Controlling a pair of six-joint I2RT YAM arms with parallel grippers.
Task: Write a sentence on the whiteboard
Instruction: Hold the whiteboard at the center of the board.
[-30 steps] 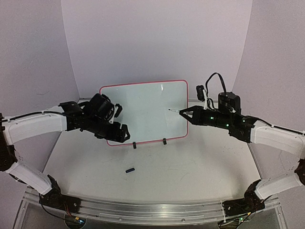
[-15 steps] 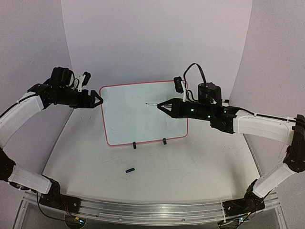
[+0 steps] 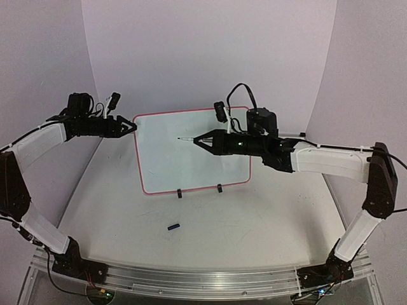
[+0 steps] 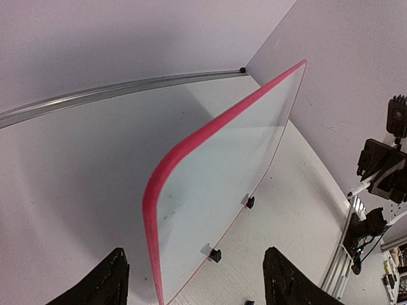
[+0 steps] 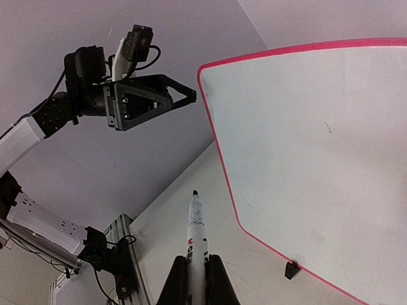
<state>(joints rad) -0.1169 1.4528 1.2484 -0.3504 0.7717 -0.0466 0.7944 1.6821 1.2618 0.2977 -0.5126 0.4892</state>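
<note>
A pale table (image 3: 254, 219) backed by curved lilac walls (image 3: 210, 51) bears the whiteboard (image 3: 165, 159).

Left end effector (image 3: 132, 126) gapes; right end effector (image 3: 196, 140) clamped.

No text is legible on the whiteboard (image 3: 172, 159) or the marker (image 5: 197, 232).

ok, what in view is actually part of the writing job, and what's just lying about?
In the job:
whiteboard, no sentence on it yet
marker, held in the right fingers
left fingers, open by the board's left edge

Lying about:
small dark piece on the table in front of the board, possibly a cap
</note>
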